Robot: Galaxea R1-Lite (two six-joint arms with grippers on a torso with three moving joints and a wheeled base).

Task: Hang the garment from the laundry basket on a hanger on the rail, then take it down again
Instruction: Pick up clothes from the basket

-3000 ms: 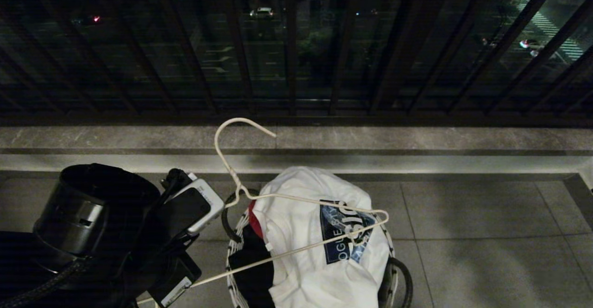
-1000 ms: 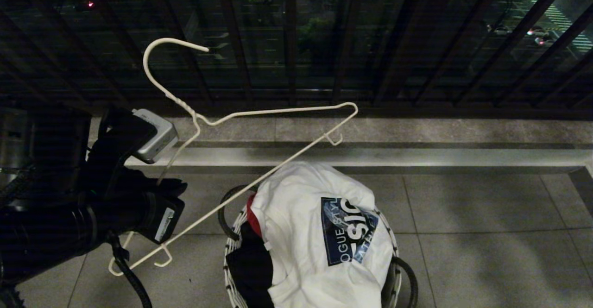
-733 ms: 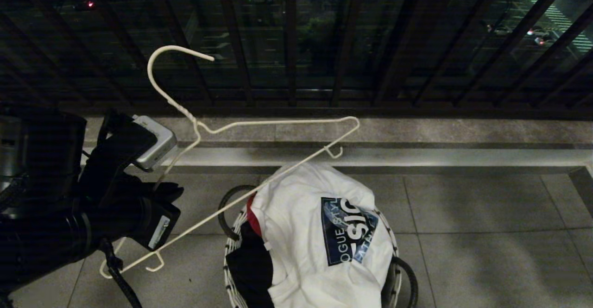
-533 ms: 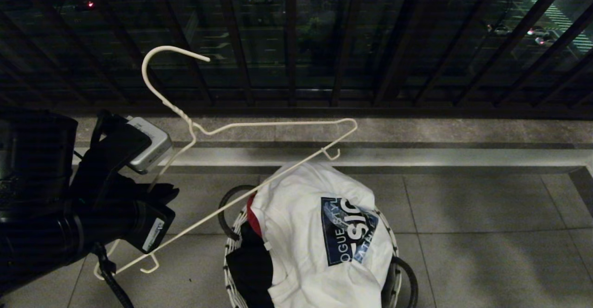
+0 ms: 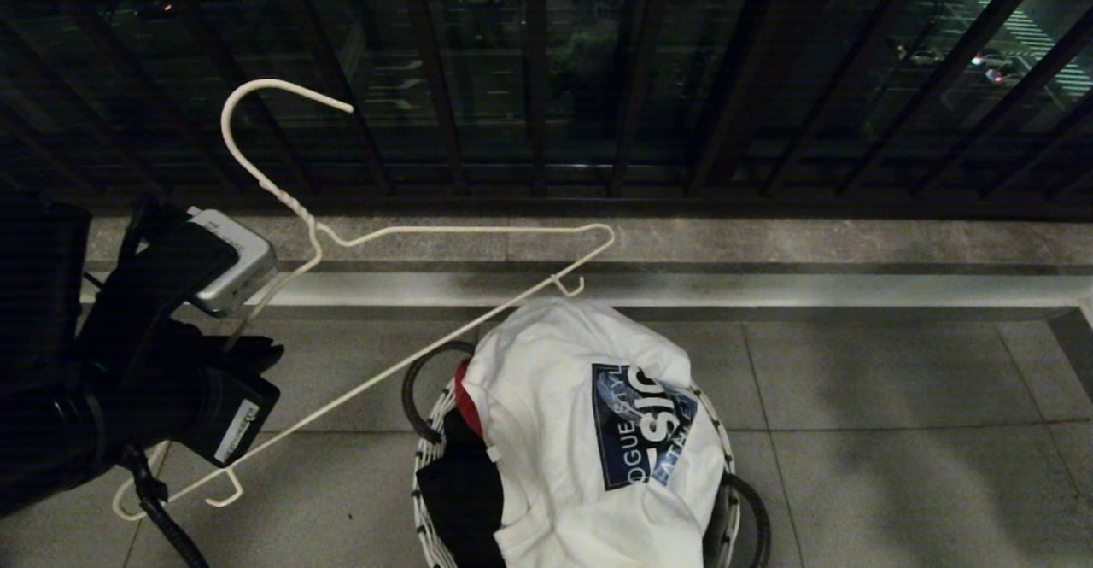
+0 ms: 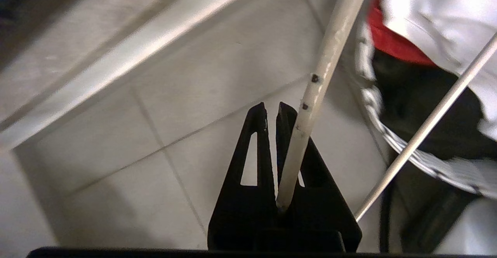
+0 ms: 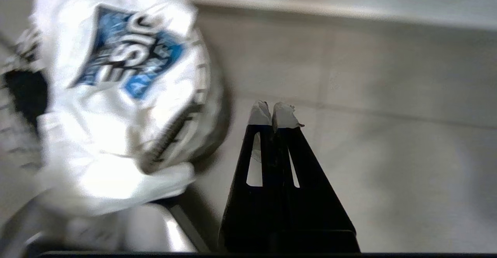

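Floor: your grey tiles [image 5: 897, 397] run behind the basket [image 5: 726, 500] to a dark railing [image 5: 529, 81].
Basket: your T-shirt [image 5: 555, 431] tops red cloth [image 5: 462, 397] and a black garment [image 5: 461, 491].
Left gripper [image 6: 271, 108]: you pinch the hanger [image 5: 444, 231], beside the basket.
Right gripper [image 7: 273, 108]: pressed together, empty.

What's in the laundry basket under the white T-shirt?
The T-shirt is heaped on top of the laundry basket. At its left edge a red cloth and a black garment peek out. Anything deeper is covered.

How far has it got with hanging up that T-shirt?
Early. Done: the left gripper is shut on the hanger, held above the floor. In hand: nothing more; the right gripper is shut, empty. Left: the T-shirt lies in the basket, not yet on the hanger.
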